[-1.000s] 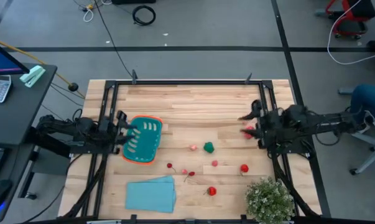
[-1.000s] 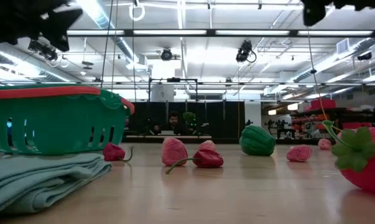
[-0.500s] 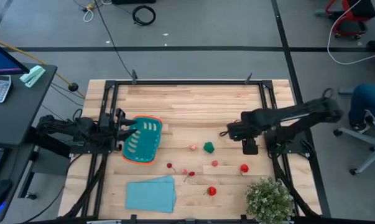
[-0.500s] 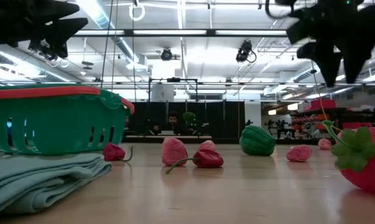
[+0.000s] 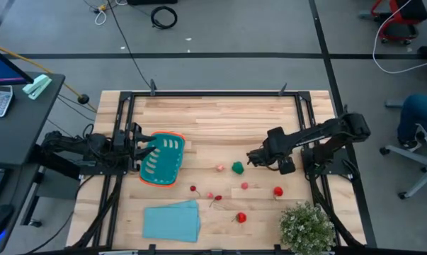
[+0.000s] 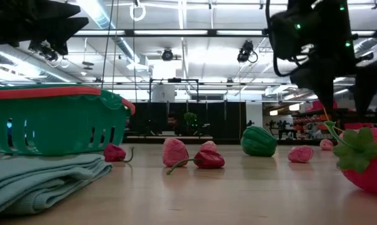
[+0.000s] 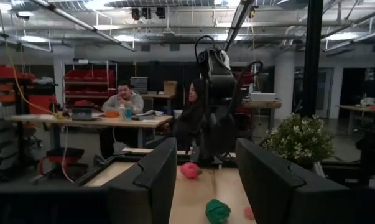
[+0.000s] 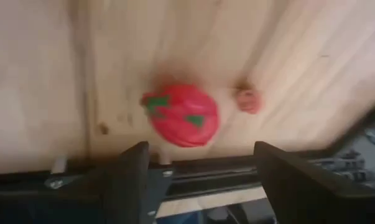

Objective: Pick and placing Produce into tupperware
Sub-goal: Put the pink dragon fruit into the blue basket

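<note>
The teal tub with an orange rim (image 5: pixel 161 160) stands on the table's left part, and it shows at the left of the low view (image 6: pixel 50 122). My left gripper (image 5: pixel 141 147) hovers open and empty above the tub's left side (image 7: pixel 206 180). Small produce lies scattered on the wood: a green piece (image 5: pixel 237 168), a pink piece (image 5: pixel 219 168), a red piece (image 5: pixel 277 191) and a red strawberry (image 5: pixel 241 217). My right gripper (image 5: pixel 251 157) is open and empty, just right of the green piece and above the table (image 6: pixel 344 94). A red piece with green leaves (image 8: pixel 181 115) shows beyond its fingers.
A folded light-blue cloth (image 5: pixel 171 220) lies at the near left. A bushy potted plant (image 5: pixel 309 227) stands at the near right corner. A pink piece (image 7: pixel 190 170) lies on the table under my right arm. Black frame rails (image 5: pixel 121 127) run along the table's sides.
My right arm has swung from the table's right edge toward the middle and come down beside the green piece, tipping its gripper downward. My left gripper and the tub have stayed still.
</note>
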Motion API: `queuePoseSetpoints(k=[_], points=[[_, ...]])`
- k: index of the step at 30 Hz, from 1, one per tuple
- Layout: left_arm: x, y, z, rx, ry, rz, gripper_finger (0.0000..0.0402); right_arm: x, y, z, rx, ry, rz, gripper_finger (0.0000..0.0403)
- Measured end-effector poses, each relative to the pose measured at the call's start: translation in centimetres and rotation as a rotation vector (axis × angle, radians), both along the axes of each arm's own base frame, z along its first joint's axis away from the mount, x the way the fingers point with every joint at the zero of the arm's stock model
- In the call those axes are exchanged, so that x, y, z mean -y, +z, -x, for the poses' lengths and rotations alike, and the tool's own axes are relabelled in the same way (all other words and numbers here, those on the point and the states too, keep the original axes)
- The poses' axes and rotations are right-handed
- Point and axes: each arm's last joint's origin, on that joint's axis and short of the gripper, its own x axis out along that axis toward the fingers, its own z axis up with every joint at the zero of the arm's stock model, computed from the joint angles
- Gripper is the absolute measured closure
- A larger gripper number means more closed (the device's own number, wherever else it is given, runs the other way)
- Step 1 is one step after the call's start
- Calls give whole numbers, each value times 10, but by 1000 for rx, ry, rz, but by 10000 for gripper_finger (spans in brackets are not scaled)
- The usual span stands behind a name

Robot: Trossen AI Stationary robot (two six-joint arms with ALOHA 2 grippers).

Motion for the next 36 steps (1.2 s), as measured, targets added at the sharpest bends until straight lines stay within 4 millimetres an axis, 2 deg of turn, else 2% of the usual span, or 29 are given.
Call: queuePoseSetpoints(k=[5,9,15,21,30,36], points=[[0,0,0,13,-32,110,230,-1,-17,14,-87,49,-27,108],[0,0,0,22,-52,176,230,0,-25,18,-99,57,-27,110],[0,0,0,25,-59,203,230,0,-32,14,-109,80,-7,108],[0,-1,0,17,-59,201,230,-1,-49,4,-106,126,-22,108],[0,-1,0,17,-58,199,230,0,-68,2,-237,157,-26,108],[0,-1,0,17,-58,199,230,7,-82,-3,-244,118,-30,108]])
